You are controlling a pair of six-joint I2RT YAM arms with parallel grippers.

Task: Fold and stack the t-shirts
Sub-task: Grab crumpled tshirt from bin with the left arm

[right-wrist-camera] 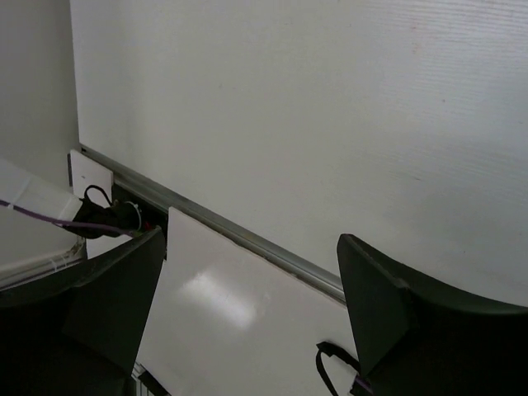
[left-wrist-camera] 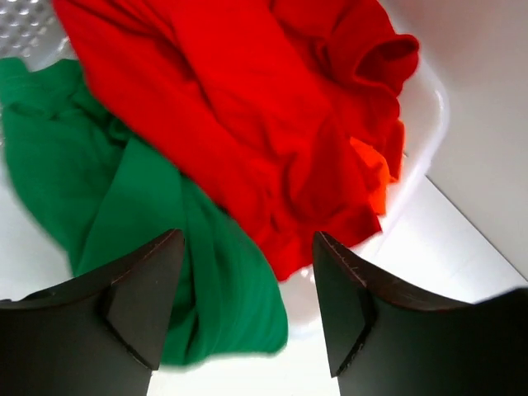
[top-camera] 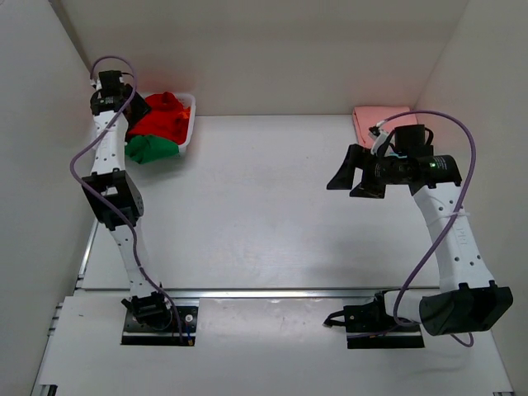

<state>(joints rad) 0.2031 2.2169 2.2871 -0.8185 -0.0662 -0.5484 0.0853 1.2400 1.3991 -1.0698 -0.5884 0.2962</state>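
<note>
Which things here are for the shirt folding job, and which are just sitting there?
For the job: red t-shirt, green t-shirt, orange t-shirt, folded pink t-shirt.
Just there: white basket holding three of the shirts, table.

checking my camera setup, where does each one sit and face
top external: above and behind, looking down on the table; left arm and right arm show
left wrist: over the basket, facing down at red shirt and green shirt; left gripper shows
right wrist: faces table and metal rail; right gripper shows
shared: top and left wrist both see the basket
</note>
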